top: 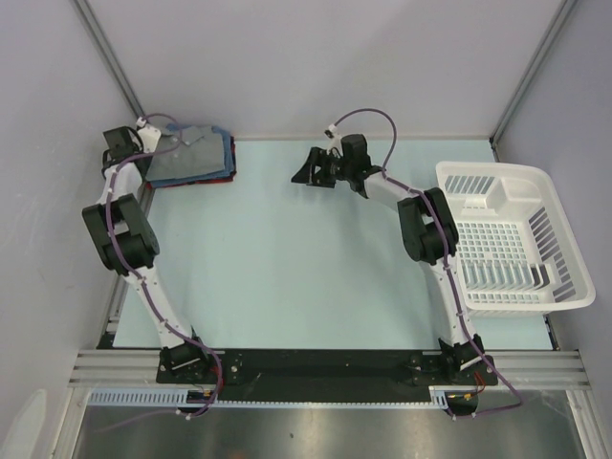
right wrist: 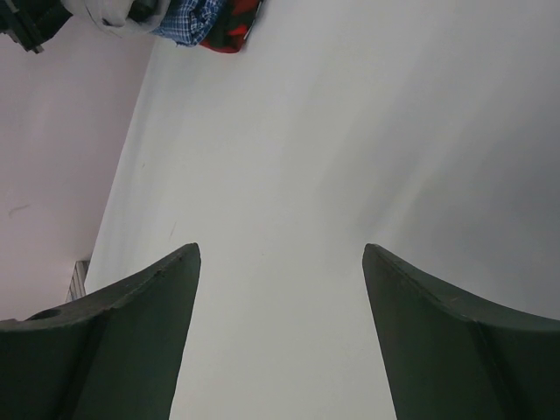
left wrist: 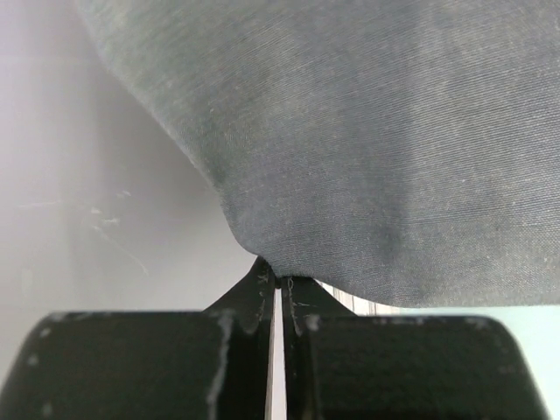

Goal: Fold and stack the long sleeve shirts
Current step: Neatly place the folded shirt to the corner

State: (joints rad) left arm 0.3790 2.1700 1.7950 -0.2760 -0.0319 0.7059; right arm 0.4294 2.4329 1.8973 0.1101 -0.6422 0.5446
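The shirts lie folded in a stack at the table's far left corner. The grey shirt is on top, a blue shirt's edge shows under it, and a dark red shirt is at the bottom. My left gripper is at the stack's left edge. In the left wrist view it is shut, with the grey cloth puckered into its tips. My right gripper is open and empty over the table's far middle. In the right wrist view it faces the stack: blue shirt, red shirt.
A white plastic slatted basket stands at the table's right side, next to my right arm. Walls close the table on the left, back and right. A metal rail runs along the near edge.
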